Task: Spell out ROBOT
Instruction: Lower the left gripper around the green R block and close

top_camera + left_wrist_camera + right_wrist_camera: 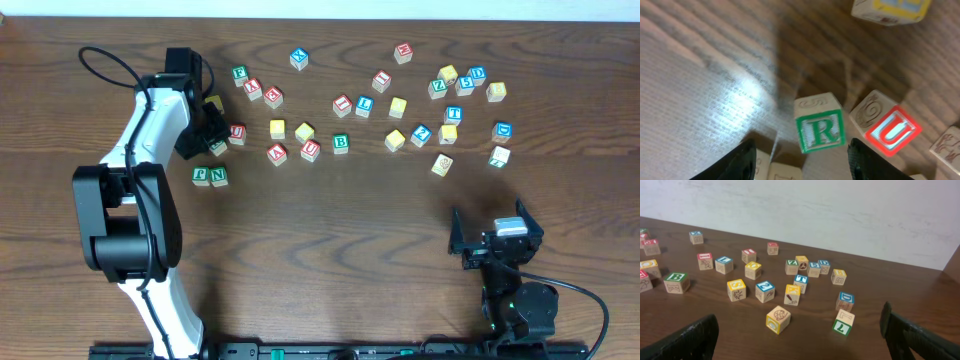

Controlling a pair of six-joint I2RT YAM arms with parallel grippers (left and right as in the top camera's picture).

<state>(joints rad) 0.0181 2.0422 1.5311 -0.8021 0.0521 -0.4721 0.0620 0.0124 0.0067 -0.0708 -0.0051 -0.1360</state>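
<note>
A green R block (820,130) lies on the wood table, close to a red U block (887,127) to its right. My left gripper (802,165) is open, its fingers on either side of the R block and just short of it. In the overhead view the left gripper (212,140) hovers over the R block (217,148) at the far left of the scatter. A green B block (341,143) and a blue T block (453,114) lie among the other blocks. My right gripper (497,245) is open and empty near the front right, also shown in its wrist view (800,345).
Several lettered blocks are scattered across the far half of the table. Green F (201,175) and N (219,176) blocks lie just in front of the left gripper. A yellow block (778,319) and a green 7 block (842,322) lie nearest the right gripper.
</note>
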